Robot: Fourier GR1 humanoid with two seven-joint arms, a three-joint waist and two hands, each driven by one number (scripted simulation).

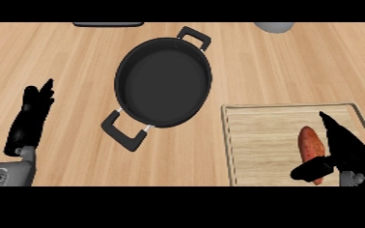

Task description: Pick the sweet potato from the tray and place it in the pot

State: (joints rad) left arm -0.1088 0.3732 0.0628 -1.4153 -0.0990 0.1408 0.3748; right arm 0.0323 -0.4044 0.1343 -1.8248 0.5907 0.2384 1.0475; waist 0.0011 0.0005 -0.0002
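Note:
A reddish-orange sweet potato [312,148] lies on the wooden tray [264,135] at the lower right. My right hand [341,147] is right beside it, fingers stretched along its right side and the thumb crossing its near end; the fingers look straight, not curled round it. The black pot [164,81], with two loop handles, stands empty in the middle of the counter, left of and beyond the tray. My left hand [30,118] rests open at the left edge, fingers pointing up, away from everything.
A dark flat object [107,24] shows at the top edge left of centre, and a grey rounded object [274,26] at the top right. Bare wooden counter lies between the pot and the left hand.

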